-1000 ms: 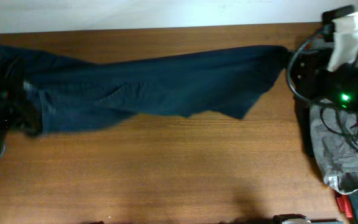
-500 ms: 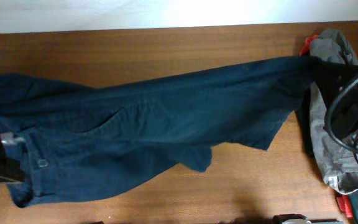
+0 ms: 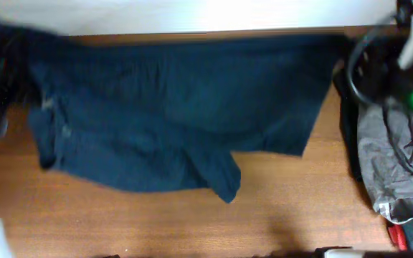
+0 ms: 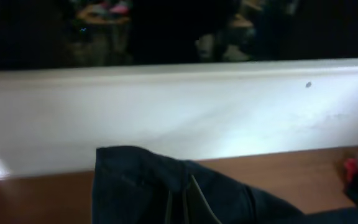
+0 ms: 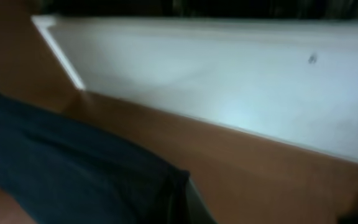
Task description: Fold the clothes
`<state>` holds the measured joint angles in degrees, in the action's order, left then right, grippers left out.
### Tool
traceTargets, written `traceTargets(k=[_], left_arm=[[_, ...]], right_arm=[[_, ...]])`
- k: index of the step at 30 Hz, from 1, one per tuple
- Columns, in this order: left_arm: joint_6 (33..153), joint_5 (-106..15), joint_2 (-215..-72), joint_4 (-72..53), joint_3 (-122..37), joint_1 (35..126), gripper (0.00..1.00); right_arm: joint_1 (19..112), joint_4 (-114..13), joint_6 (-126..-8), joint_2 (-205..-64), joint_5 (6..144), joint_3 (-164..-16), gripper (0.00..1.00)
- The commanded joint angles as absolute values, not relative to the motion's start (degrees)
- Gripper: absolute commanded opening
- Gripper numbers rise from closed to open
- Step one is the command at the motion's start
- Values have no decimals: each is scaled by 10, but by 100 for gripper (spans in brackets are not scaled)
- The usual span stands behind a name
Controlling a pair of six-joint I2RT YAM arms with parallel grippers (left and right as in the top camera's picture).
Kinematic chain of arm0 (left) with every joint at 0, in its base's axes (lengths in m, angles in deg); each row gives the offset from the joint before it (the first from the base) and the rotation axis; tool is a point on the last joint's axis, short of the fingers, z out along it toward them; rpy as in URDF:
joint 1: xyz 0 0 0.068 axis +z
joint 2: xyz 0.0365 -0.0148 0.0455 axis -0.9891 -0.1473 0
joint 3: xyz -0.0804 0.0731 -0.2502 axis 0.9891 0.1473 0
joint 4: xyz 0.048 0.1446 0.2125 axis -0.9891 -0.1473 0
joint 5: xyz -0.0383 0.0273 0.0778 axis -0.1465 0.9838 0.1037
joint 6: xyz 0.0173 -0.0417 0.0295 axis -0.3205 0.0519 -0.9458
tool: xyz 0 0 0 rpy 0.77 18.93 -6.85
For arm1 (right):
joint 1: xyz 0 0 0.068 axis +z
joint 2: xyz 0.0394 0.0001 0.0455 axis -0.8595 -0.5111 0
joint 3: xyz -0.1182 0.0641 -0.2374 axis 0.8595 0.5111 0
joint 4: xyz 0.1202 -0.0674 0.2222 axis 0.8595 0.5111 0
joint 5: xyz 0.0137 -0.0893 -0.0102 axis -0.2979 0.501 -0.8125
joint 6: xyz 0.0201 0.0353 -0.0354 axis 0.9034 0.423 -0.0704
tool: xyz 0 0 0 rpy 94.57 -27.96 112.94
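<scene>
The clothes, a pair of dark navy shorts (image 3: 171, 107), hang stretched wide across the far half of the wooden table (image 3: 192, 226), motion-blurred. The lower hem droops to a point near the middle. My left gripper (image 3: 9, 50) is shut on the shorts' left end, where the waistband and button show. My right gripper (image 3: 339, 44) is shut on the right end. In the left wrist view, navy fabric (image 4: 154, 186) bunches around the gripper (image 4: 182, 204) at the bottom edge. The right wrist view shows fabric (image 5: 73, 174) pinched in its gripper (image 5: 188, 200) above bare wood.
A grey garment (image 3: 393, 158) lies heaped at the table's right edge, with something red (image 3: 397, 236) below it. Black cables (image 3: 361, 79) loop off the right arm. A white wall (image 3: 192, 14) borders the table's far edge.
Both arms have carried the shorts from the table's middle toward its far edge. The left end came away from the front-left, and the fabric now hangs flatter and wider.
</scene>
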<state>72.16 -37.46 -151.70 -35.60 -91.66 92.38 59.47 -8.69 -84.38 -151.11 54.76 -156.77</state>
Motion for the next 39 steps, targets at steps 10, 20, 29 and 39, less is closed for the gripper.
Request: traceTargets(k=[10,20,29,39], left_arm=[[661,-513,-1478,-413,-988,930,0],[645,-449,-1377,-473,-988,930,0],[646,-397,-1477,-472,-982,930,0],[650,-464,-1796,-367,-982,926,15]], right_arm=[[589,-73,-851,-1455,612,-1578,4],[589,-34,-851,-1370,604,-1578,4],[589,-29,-851,-1427,604,-1576,4],[589,-98,-837,-1709,584,-1576,15]])
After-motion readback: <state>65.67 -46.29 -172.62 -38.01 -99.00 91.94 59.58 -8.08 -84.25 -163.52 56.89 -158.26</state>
